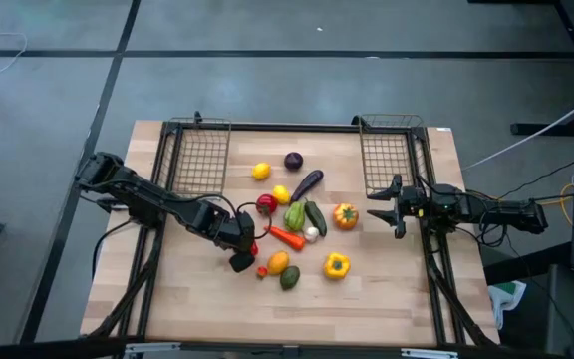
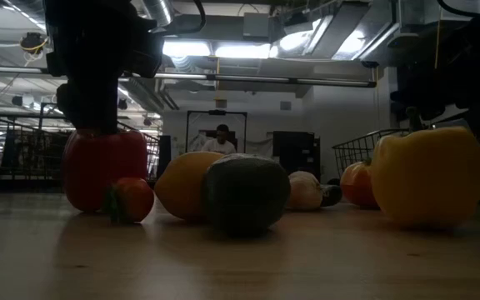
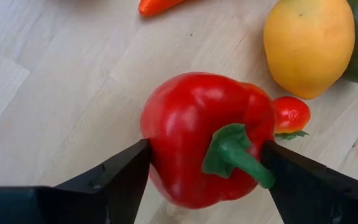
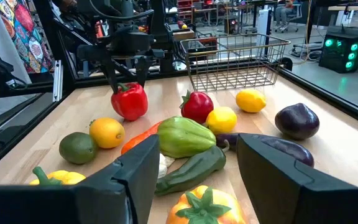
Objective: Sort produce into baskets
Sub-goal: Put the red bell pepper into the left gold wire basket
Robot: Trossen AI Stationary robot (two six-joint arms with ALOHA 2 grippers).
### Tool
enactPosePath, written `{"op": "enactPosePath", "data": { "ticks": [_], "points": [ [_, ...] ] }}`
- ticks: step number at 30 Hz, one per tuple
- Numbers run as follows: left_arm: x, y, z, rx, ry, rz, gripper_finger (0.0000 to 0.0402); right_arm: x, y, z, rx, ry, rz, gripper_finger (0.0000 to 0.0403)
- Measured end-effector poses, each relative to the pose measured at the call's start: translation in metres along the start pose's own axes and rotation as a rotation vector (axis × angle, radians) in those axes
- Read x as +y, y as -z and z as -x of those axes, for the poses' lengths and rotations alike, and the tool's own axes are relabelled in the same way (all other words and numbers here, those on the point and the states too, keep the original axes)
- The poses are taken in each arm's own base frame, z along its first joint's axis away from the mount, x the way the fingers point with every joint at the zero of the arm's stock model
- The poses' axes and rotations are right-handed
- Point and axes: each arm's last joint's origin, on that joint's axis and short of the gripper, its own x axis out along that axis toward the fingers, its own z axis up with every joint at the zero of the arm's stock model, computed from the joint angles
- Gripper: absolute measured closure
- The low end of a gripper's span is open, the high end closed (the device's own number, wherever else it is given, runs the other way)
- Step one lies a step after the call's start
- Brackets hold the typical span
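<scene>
Two grippers: you have one on each arm, and only the left one is on a fruit or vegetable.
Left gripper (image 1: 245, 249): it sits low over the table's front left part, and its two fingers press the two sides of the red pepper (image 3: 207, 140). It is grasping that pepper.
Red pepper: it stands on the wood with its green stem up, right between your left fingers.
Tiny tomato (image 3: 291, 114): it lies just beside the red pepper, on the table.
Mango (image 3: 308, 42): it lies near the pepper, on the far side of the tiny tomato, and touches the avocado (image 1: 289, 278).
Right gripper (image 1: 392, 207): it hovers by the right edge, just in front of the right basket (image 1: 390, 153). Its fingers stand apart and hold nothing.
Orange pepper (image 1: 345, 215): it is the piece nearest your right gripper, but apart from it.
Yellow pepper (image 1: 336, 265): it lies alone toward the front.
Left basket (image 1: 198, 158): it stands at the back left, well apart from the red pepper.
Eggplant (image 1: 306, 183): it lies in the middle pile, by the green cucumber (image 1: 315, 217).
</scene>
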Motion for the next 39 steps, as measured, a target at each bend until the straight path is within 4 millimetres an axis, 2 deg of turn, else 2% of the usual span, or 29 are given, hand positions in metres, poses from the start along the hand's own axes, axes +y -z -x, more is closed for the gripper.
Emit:
{"op": "enactPosePath", "data": {
  "ticks": [9, 29, 39],
  "points": [
    [0.0006, 0.0004, -0.0002, 0.002, -0.006, -0.001, 0.0162, 0.0000, 0.0000, 0.0000, 0.000, 0.000, 0.000, 0.0189],
    [0.0005, 0.0003, -0.0004, 0.002, -0.006, -0.015, 0.0164, 0.0000, -0.0001, 0.0000, 0.000, 0.000, 0.000, 0.0189],
    [0.0070, -0.0090, -0.0011, -0.022, -0.019, 0.072, 0.0164, 0.0000, -0.0001, 0.0000, -0.001, 0.001, 0.000, 0.0189]
  ]
}}
